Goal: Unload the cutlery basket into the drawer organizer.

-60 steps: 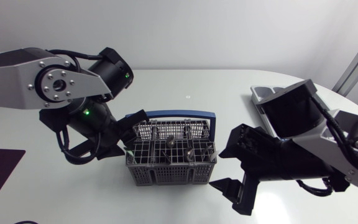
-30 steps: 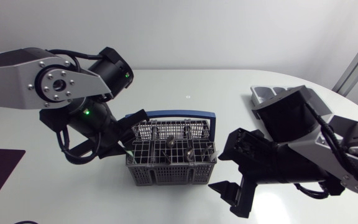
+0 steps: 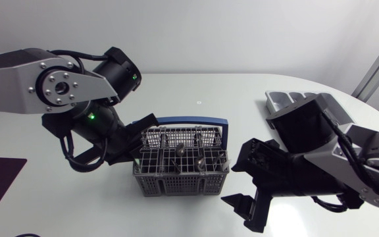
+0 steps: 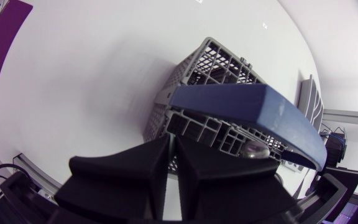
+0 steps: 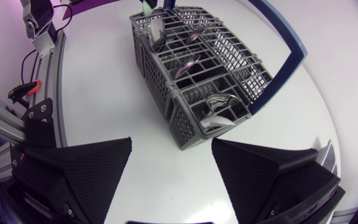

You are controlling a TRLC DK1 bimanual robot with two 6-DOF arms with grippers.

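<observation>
At lower centre of the head view, cutlery basket [image 3: 181,168]: boxy grey plastic grid on the white bench [image 3: 242,92], with a blue arched handle [image 3: 189,121] over it.
Spoons [image 5: 190,61]: shiny metal bowls standing up in its cells. We judge the unloading barely begun.
Left gripper [image 4: 171,142]: fingers drawn to a slit at the basket's wall, with nothing seen between them.
Right gripper [image 5: 171,149]: fingers wide and empty, basket ahead.
Drawer organizer [image 3: 280,100]: grey tray at upper right, half behind our right arm.
Next: we must pinch one slick, thin spoon.
</observation>
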